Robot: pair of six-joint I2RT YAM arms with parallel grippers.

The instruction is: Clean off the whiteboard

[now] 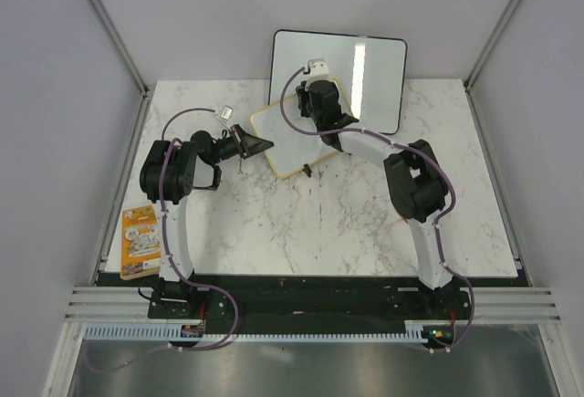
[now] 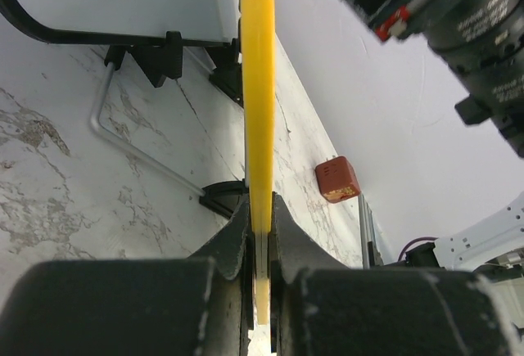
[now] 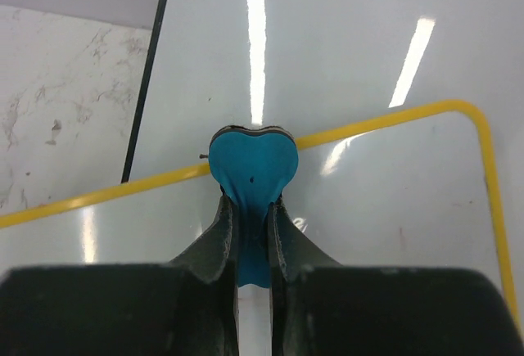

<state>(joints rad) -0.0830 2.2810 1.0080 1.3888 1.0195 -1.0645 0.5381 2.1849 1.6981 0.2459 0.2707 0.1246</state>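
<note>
The whiteboard [image 1: 290, 146], small with a yellow frame, stands tilted at the back middle of the table. My left gripper [image 1: 258, 144] is shut on its left edge; in the left wrist view the frame [image 2: 258, 86] runs edge-on between the fingers [image 2: 233, 237]. My right gripper [image 1: 315, 96] is shut on a blue heart-shaped eraser [image 3: 252, 166] and holds it against the board's face [image 3: 385, 209] close to the top frame. A faint red mark [image 3: 401, 237] shows on the board at the right.
A larger black-framed white board [image 1: 374, 73] leans just behind the small one. An orange booklet [image 1: 139, 242] lies at the left table edge. A small red-brown block [image 2: 337, 179] sits on the table.
</note>
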